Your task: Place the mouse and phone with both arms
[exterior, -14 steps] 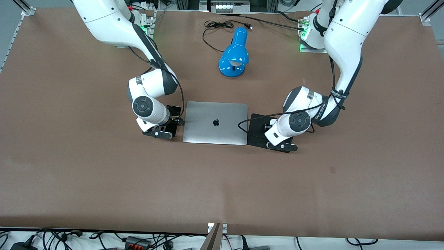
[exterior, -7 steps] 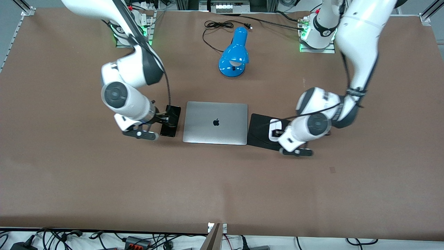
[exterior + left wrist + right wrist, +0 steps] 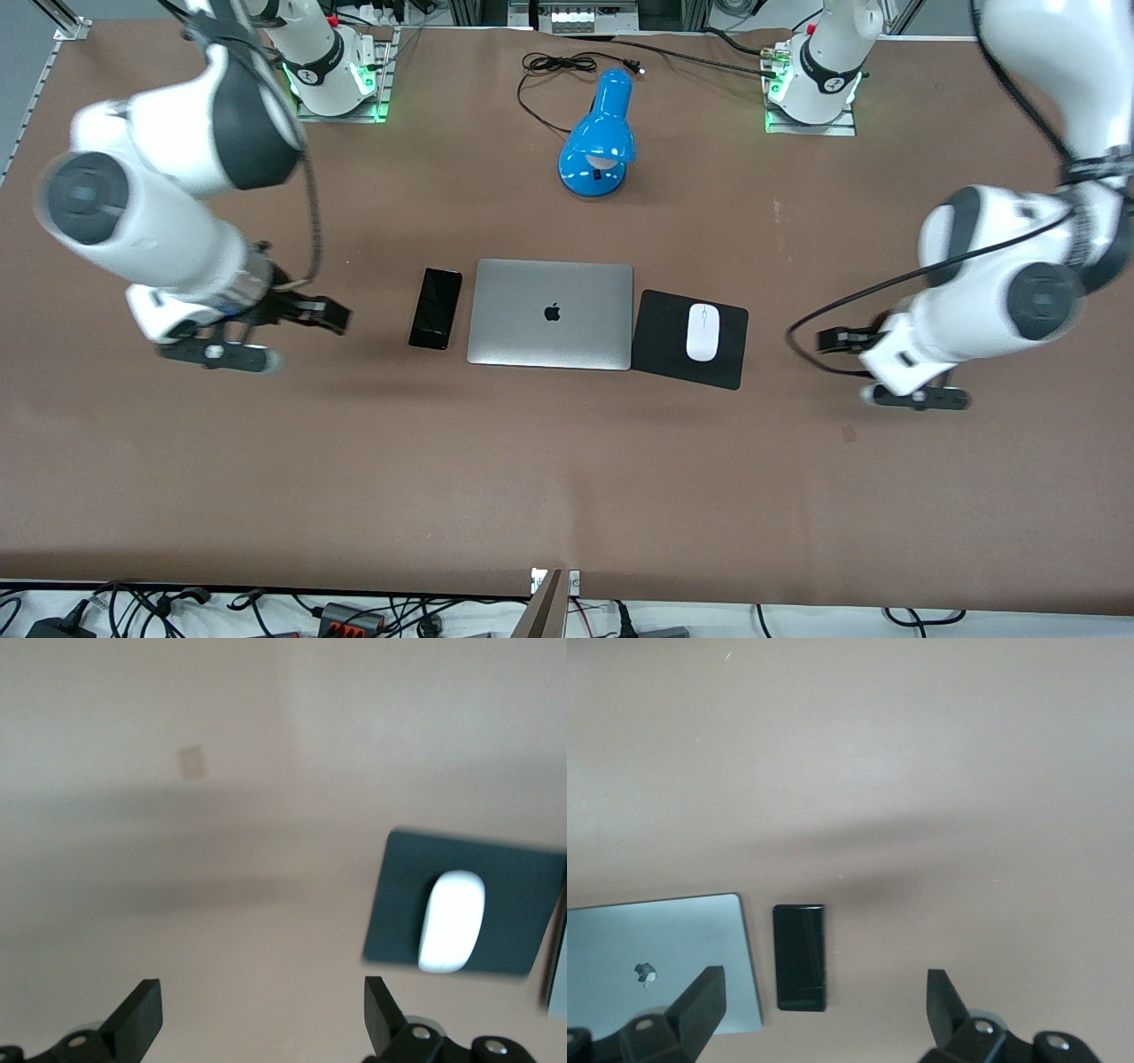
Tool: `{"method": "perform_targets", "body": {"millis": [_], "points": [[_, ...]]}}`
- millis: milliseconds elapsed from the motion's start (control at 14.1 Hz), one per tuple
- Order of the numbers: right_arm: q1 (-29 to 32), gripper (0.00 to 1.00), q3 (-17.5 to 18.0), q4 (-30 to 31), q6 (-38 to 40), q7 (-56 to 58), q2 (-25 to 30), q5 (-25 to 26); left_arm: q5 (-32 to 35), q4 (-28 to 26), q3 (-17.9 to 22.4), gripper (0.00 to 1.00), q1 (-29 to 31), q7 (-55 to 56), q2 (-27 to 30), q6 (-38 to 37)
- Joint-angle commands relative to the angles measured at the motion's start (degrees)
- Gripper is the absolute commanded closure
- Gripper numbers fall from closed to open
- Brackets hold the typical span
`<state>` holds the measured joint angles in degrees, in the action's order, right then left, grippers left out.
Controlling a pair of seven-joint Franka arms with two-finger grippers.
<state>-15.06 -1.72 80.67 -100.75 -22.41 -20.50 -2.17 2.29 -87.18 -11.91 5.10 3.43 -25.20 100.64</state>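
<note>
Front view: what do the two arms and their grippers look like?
Both arms are white and jointed, with dark grey bands and round dark joint caps. A black cable runs along each. The left gripper and right gripper are black, with two fingers each. Green lights glow at both bases.

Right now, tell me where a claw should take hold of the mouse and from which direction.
Probably from straight above: the mouse lies flat on the black pad, its long axis running toward the bases. Pinch its two long sides at mid-length, the narrowest span.
</note>
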Motion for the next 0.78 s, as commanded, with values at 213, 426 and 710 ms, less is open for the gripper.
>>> {"method": "perform_targets", "body": {"millis": [213, 426, 710], "points": [[8.88, 0.0, -0.92, -0.34, 3.28, 12.62, 5.28, -0.28, -0.18, 6.85, -0.48, 0.0, 4.72, -0.09, 6.99, -17.49], [16.28, 0.0, 1.81, -0.34, 3.46, 21.25, 7.31, 0.15, -3.76, -0.75, -0.57, 0.0, 6.93, 1.05, 13.22, -19.17], [16.21, 0.0, 1.63, -1.12, 3.37, 22.76, 7.49, 2.34, -6.42, -12.91, -1.36, 0.0, 7.38, 4.72, 22.2, -10.91]]}}
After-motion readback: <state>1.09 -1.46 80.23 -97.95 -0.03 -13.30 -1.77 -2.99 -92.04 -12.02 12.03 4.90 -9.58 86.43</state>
